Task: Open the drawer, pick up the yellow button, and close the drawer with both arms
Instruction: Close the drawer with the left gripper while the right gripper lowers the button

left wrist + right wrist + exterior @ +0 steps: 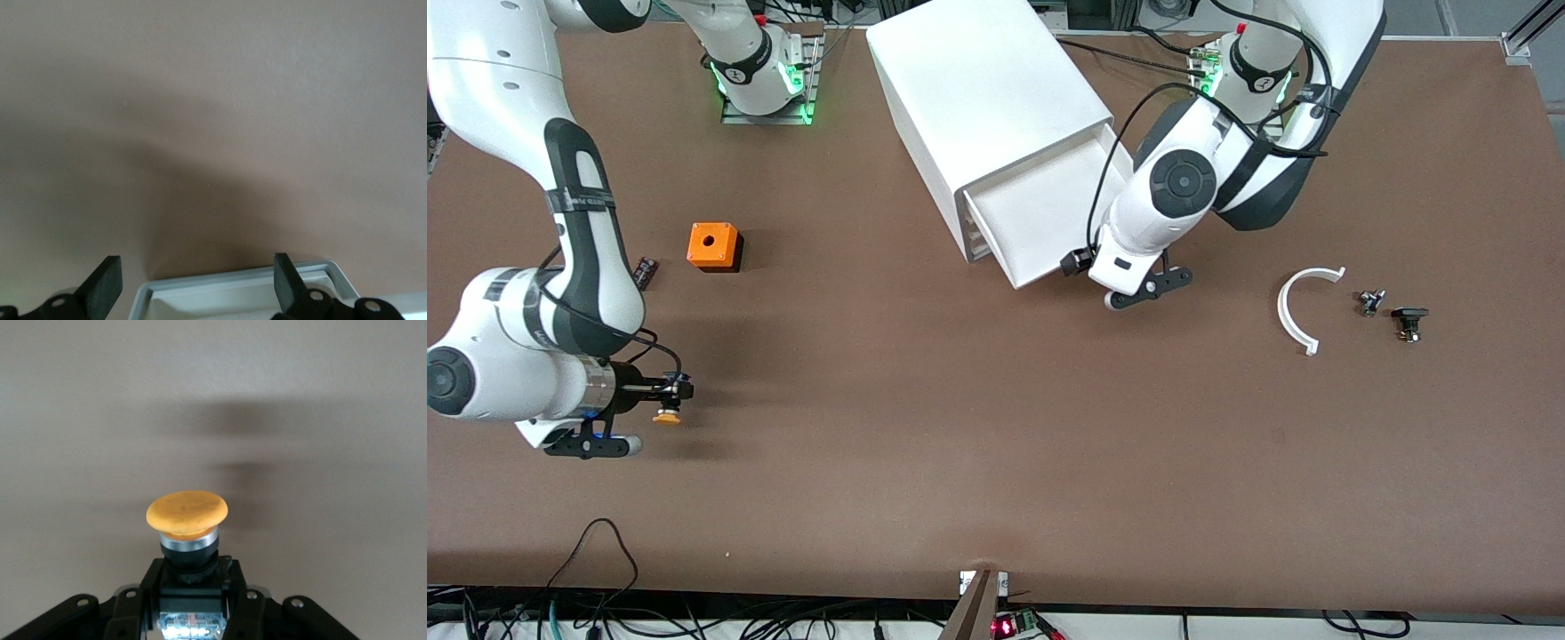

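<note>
With the button [187,512] clamped in the right claw [660,397] over bare worktop [960,444] at the right arm's end, the closing step is in hand: the left claw [1138,293], spread wide at the open drawer [1040,218] front, must push it shut.

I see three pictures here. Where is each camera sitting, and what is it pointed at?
Front view: high across the table, facing both arms; it shows the cabinet, its open drawer, and both grippers.
Left wrist view: on the left arm, looking past the open left gripper at the drawer's rim and table.
Right wrist view: on the right arm, looking at the button held in the right gripper.
Shared: the button and the drawer each also show in the front view.
</note>
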